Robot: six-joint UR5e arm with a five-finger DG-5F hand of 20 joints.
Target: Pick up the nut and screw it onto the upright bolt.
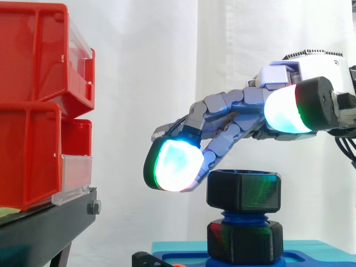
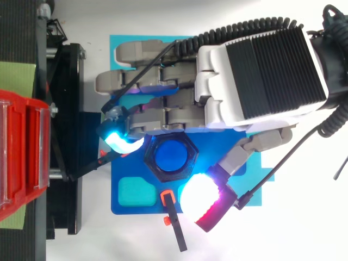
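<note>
White curtain behind; red bins (image 1: 33, 111) on a black stand (image 1: 50, 225) off to one side. Nut (image 1: 243, 191): black, hexagonal, sitting level on top of the blue upright bolt (image 1: 243, 216). A band of thread shows between it and a second black hex collar (image 1: 245, 242) at the bolt's foot. All of this stands on a blue base plate (image 1: 317, 258). From above, the bolt's blue end shows through the nut's bore. Axis is vertical, so any turning to come is judged to run about that line. The nut lies lower than the hand (image 1: 231, 108) and off to its side, in the gap between index finger and thumb as seen from above. Hand open, gripping nothing: fingers loosely extended, sloping down past the nut's bin-side edge. One cyan-white pad (image 1: 175, 158) hangs just beside the nut's upper rim; contact cannot be told. Thumb pad (image 1: 286, 108) is raised and clear of the nut.
</note>
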